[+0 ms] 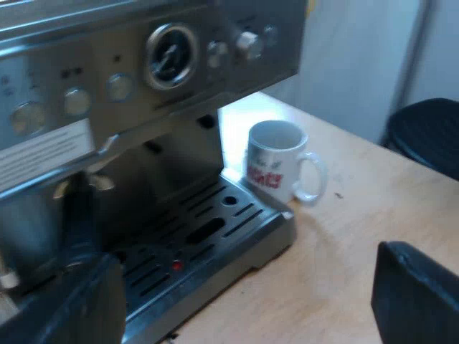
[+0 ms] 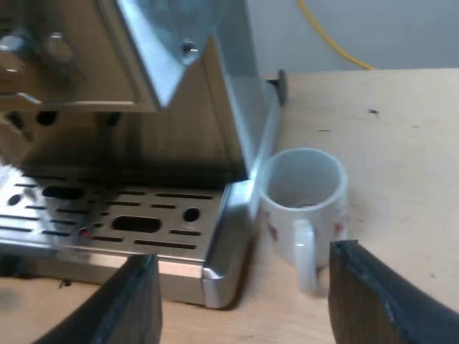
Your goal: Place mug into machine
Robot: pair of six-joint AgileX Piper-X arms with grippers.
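Right tool [image 2: 247, 312], fingers spread wide and empty, hovers near the mug [image 2: 305, 193], which stands upright on the tabletop [image 2: 401, 129] just beside the espresso machine's [image 2: 143, 107] drip tray [image 2: 122, 215]. Straddle its body, clear of the handle [image 2: 306, 254], grip firmly, then lift over the tray's edge.

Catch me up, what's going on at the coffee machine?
Nothing is held right now. The white mug stands upright on the wooden table, close beside a corner of the espresso machine and its drip tray, not on it. The right gripper is near the mug with its fingers open and no contact; the mug's handle is turned toward it. The left gripper, fingers also open, is by the tray's front. The mug is not yet in the machine.
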